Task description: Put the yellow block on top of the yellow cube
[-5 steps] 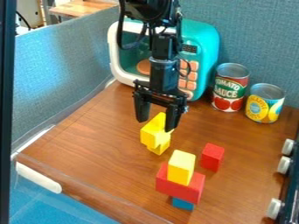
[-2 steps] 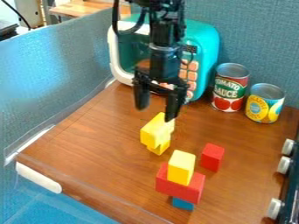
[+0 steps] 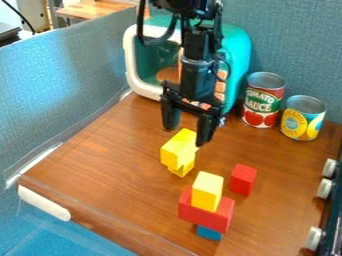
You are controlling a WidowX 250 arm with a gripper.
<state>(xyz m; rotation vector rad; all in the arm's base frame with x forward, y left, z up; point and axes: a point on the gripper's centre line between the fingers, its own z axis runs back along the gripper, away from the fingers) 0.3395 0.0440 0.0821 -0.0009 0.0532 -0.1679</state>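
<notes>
The wooden surface (image 3: 100, 165) carried everything, and on it, at the back, stood the toy microwave (image 3: 238, 50). In front of this, the gripper (image 3: 186, 135) hung with its two fingers apart, and I could see nothing held between them. It was near the yellow block (image 3: 175, 150), which rested on the yellow cube (image 3: 182, 171), so the asked placing seemed to be done.

The main danger, in my judgement, was the gripper itself: if it went lower or swung sideways, a fingertip could push the upper block off. Closing there could also pinch the block and pull it away again.

The long red block (image 3: 192, 212) lay across the blue block (image 3: 208, 233) and carried a second yellow block (image 3: 207, 192). A wide swing of the arm toward this pile could tip it, because its base looked narrow. A wrong choice between the two yellow blocks was possible too, since their colour was alike.

Finally, the small yellow cube was mostly covered, and its load seemed to overhang it; even a light knock might make this load slide.
</notes>
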